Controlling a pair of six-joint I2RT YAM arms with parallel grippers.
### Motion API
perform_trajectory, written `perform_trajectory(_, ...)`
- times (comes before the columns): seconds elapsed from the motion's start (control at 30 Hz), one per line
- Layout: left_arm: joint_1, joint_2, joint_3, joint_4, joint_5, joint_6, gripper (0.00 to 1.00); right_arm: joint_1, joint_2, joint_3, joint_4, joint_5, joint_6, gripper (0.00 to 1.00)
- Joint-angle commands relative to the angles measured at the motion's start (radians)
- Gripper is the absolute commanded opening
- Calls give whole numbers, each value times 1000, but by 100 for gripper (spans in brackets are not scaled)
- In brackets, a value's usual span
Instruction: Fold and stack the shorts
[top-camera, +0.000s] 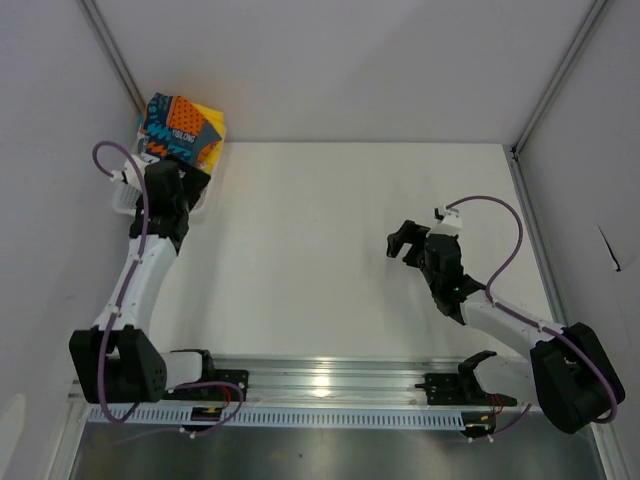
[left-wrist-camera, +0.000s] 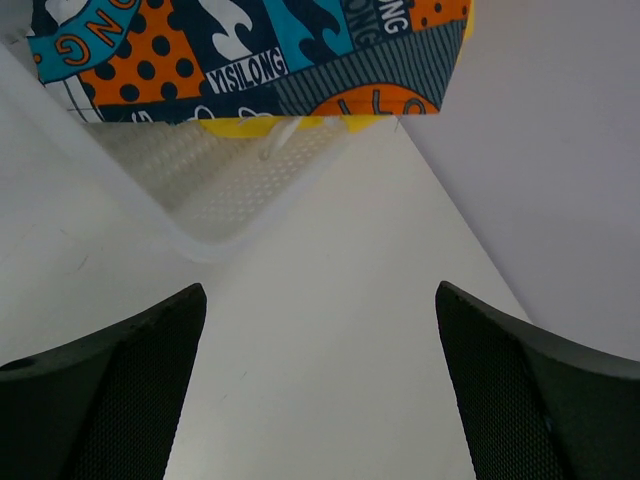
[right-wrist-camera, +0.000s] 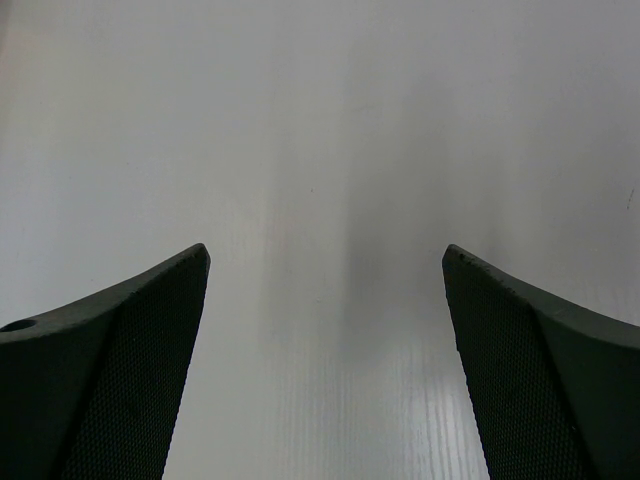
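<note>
The printed shorts (top-camera: 178, 125) lie bunched on top of the yellow shorts (top-camera: 212, 130) in the white mesh basket (left-wrist-camera: 235, 195) at the far left corner of the table (top-camera: 320, 300), and the left wrist view shows a strip of yellow and a white drawstring (left-wrist-camera: 281, 137) below the printed hem. The left gripper (left-wrist-camera: 320, 295) hovers just on the near side of the basket, its fingers spread wide and holding nothing. The right gripper (top-camera: 404, 240) is well apart over the right half of the table, its fingers likewise wide apart and empty above bare tabletop.
</note>
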Motion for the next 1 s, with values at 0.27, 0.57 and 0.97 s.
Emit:
perform_trajectory(0.27,111,450,375,-36,137,-135,96,0,13,18,57,-13,-12,99)
perform_trajectory(0.57,111,667,555,27,157,-164,93,1,30,34,51,-29,-16,99)
perform_trajectory(0.97,111,764,566,176,96,-186,15,3,16,35,46,-27,-30,99)
